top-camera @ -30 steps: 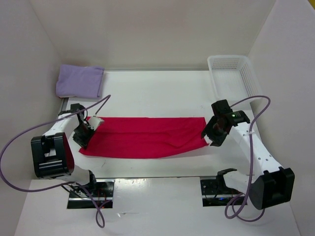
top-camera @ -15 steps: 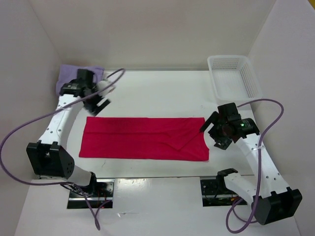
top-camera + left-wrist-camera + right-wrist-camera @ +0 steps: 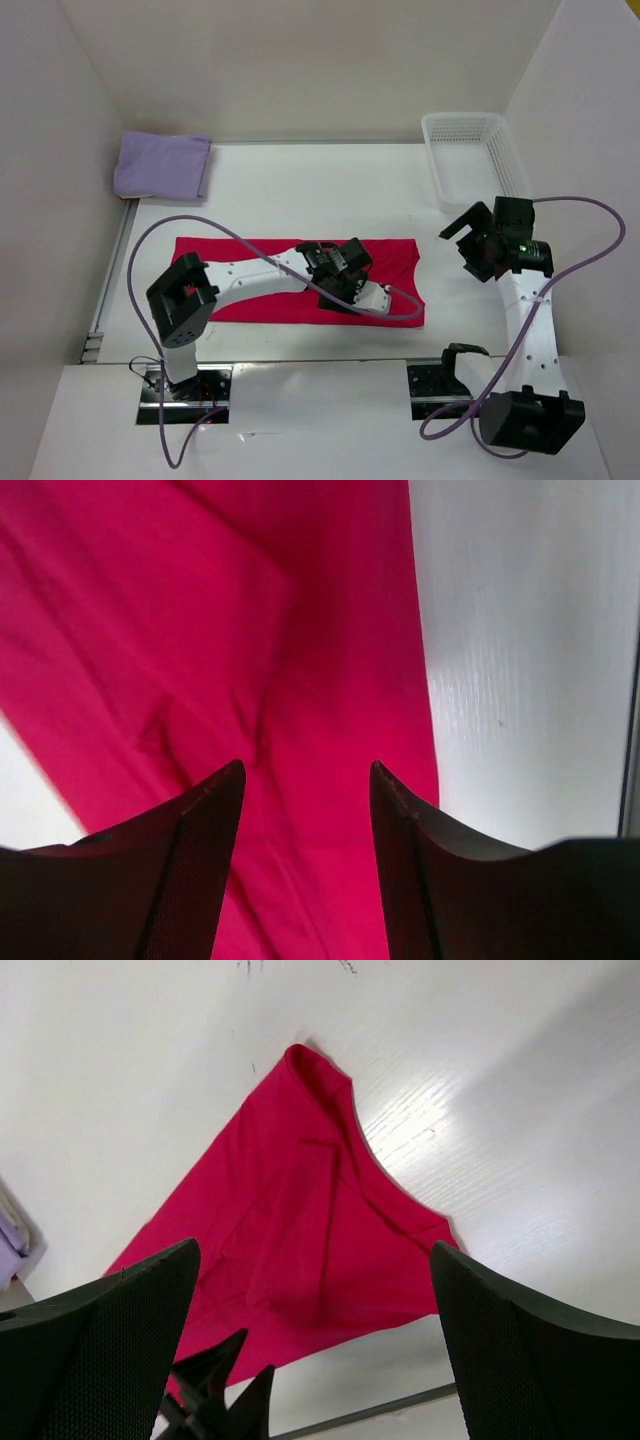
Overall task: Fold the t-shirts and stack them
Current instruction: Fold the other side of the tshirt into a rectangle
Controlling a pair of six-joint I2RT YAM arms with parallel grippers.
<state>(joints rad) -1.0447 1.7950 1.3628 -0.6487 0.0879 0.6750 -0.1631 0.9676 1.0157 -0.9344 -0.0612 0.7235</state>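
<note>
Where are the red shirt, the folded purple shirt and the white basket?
red shirt [image 3: 395, 262], top view, its right half.
purple shirt [image 3: 162, 165], top view, its middle.
white basket [image 3: 437, 165], top view, its left wall.

Left pincer [image 3: 305, 776] swung over red shirt [image 3: 240, 282], right pincer [image 3: 312, 1250] retreated

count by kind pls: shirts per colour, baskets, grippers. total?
red t-shirt: 1
lavender t-shirt: 1
white mesh basket: 1
grippers: 2 (left gripper, right gripper)
total: 5
</note>
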